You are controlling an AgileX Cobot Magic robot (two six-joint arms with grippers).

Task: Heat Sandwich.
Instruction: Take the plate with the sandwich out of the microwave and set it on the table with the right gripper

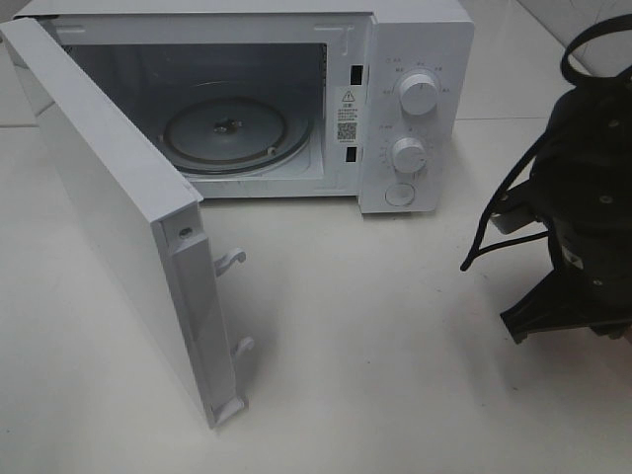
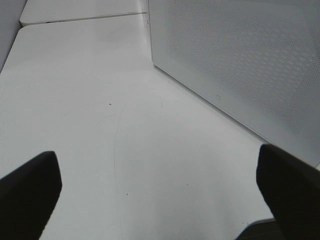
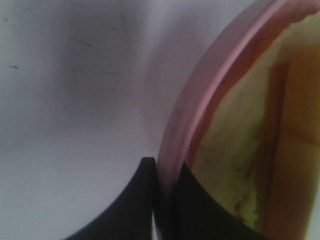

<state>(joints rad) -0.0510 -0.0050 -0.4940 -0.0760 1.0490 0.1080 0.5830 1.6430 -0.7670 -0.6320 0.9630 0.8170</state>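
In the right wrist view the sandwich (image 3: 235, 140) fills the right side, pale bread with an orange-yellow filling, lying on a pink plate (image 3: 210, 85). My right gripper (image 3: 162, 167) is shut on the plate's rim, one finger inside and one outside. In the exterior high view only the black right arm (image 1: 583, 197) shows at the right edge; plate and sandwich are out of that view. My left gripper (image 2: 160, 185) is open above bare table, its fingers (image 2: 30, 190) wide apart, with nothing between them.
The white microwave (image 1: 415, 59) stands at the back with its door (image 1: 109, 227) swung wide toward the front left. Its glass turntable (image 1: 227, 133) is bare. The door's outer face (image 2: 240, 60) is close to my left gripper. White table (image 1: 375, 375) lies in front.
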